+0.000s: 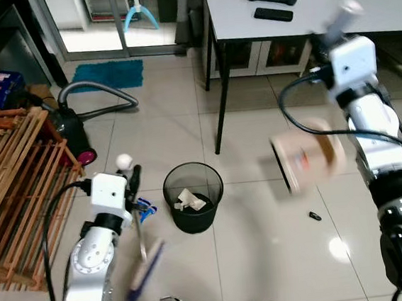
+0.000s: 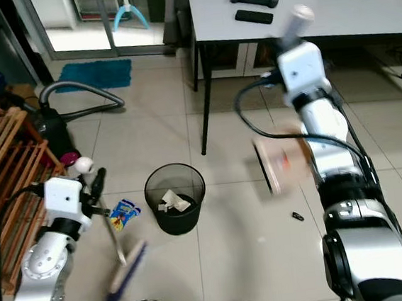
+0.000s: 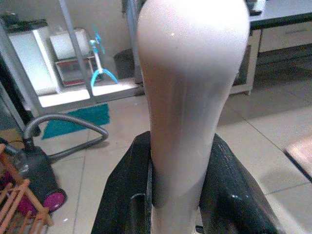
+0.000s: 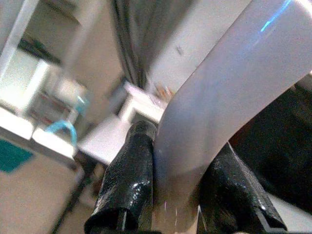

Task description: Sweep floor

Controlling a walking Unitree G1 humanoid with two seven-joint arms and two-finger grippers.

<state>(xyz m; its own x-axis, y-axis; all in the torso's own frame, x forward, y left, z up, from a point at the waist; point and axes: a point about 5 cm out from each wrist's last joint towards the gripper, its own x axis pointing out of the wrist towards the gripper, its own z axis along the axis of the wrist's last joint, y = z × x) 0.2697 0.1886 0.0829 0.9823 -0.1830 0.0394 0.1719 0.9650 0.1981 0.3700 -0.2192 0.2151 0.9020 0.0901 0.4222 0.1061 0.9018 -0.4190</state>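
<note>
My left gripper (image 1: 129, 177) is shut on the white handle (image 3: 187, 87) of a hand broom, low on the left. The broom's blue bristles (image 1: 144, 268) hang blurred just above the floor tiles. My right gripper (image 1: 337, 29) is raised at the right and shut on the white handle (image 4: 219, 97) of a tan dustpan (image 1: 307, 159), which hangs blurred below it over the floor. A small dark scrap (image 1: 314, 216) lies on the tiles under the dustpan. A blue wrapper (image 2: 124, 213) lies left of the bin.
A black mesh waste bin (image 1: 193, 197) holding crumpled paper stands between the arms. A wooden rack (image 1: 12, 183) and a vacuum cleaner (image 1: 70, 127) are on the left. A white table (image 1: 301, 2) with black legs is at the back. A teal mat (image 1: 108, 75) lies by the glass door.
</note>
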